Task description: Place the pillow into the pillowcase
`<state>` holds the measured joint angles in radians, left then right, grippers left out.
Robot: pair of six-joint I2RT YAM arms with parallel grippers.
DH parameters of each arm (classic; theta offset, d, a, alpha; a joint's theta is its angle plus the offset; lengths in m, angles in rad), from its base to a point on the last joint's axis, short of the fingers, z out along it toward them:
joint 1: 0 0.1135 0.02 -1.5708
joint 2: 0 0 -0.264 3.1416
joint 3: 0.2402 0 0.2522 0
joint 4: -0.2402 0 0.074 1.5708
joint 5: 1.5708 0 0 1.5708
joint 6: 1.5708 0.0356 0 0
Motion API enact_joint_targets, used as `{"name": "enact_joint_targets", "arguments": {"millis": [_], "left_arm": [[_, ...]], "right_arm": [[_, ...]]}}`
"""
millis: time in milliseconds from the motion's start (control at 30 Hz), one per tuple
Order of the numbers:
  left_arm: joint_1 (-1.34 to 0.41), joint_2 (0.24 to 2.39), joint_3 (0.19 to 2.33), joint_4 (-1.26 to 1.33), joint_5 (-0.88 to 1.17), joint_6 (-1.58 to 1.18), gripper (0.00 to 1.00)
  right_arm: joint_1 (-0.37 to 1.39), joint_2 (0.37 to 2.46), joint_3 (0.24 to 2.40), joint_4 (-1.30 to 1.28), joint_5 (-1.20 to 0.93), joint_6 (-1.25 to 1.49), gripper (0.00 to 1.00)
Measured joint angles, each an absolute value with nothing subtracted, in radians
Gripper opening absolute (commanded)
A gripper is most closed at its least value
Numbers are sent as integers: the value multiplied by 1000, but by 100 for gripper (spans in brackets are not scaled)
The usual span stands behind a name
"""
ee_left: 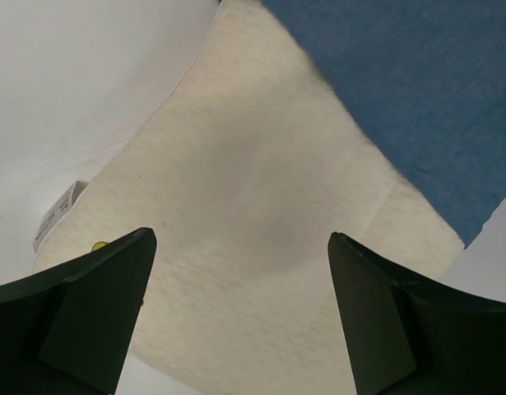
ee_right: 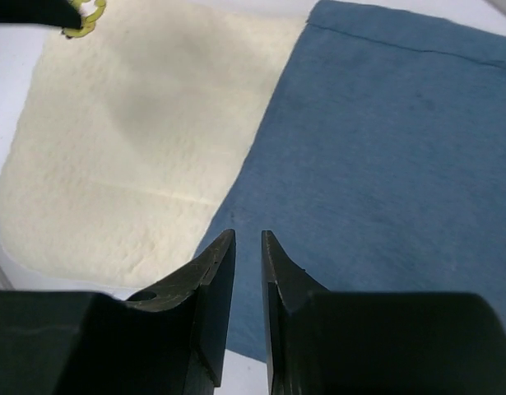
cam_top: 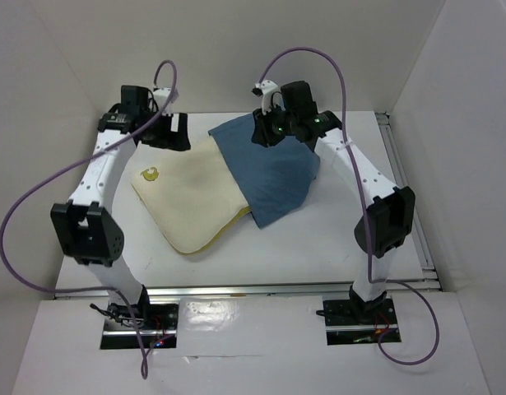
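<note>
The cream pillow (cam_top: 195, 202) lies flat at centre-left, with a yellow mark (cam_top: 151, 174) at its left corner. The blue pillowcase (cam_top: 273, 169) lies over the pillow's right end; whether that end is inside the cloth I cannot tell. My left gripper (cam_top: 172, 132) hovers at the pillow's far edge. In the left wrist view it (ee_left: 241, 237) stands wide open above the pillow (ee_left: 236, 164), holding nothing. My right gripper (cam_top: 265, 132) is over the pillowcase's far edge. In the right wrist view its jaws (ee_right: 248, 234) stand a narrow gap apart above the pillowcase (ee_right: 376, 148), with nothing between them.
White walls enclose the table on the left, back and right. A metal rail (cam_top: 405, 189) runs along the table's right edge. Purple cables (cam_top: 39, 197) loop off both arms. A small white tag (ee_left: 59, 216) sticks out at the pillow's corner.
</note>
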<state>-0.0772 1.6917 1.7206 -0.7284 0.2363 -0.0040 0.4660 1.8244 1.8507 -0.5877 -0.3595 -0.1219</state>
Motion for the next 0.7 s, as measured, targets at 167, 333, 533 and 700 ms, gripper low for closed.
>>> {"name": "enact_joint_targets", "arguments": {"millis": [167, 333, 533, 700], "left_arm": [[71, 1920, 1839, -818, 402, 4, 100], [139, 2126, 2039, -930, 505, 66, 100], [153, 2246, 2185, -1018, 567, 184, 100], [163, 2286, 2157, -1049, 612, 259, 100]], "right_arm": [[442, 1861, 1879, -635, -477, -133, 26], [426, 1863, 1888, -667, -565, -148, 25], [420, 1909, 1946, -725, -649, -159, 24], [419, 1947, 1978, -780, -702, -179, 24]]}}
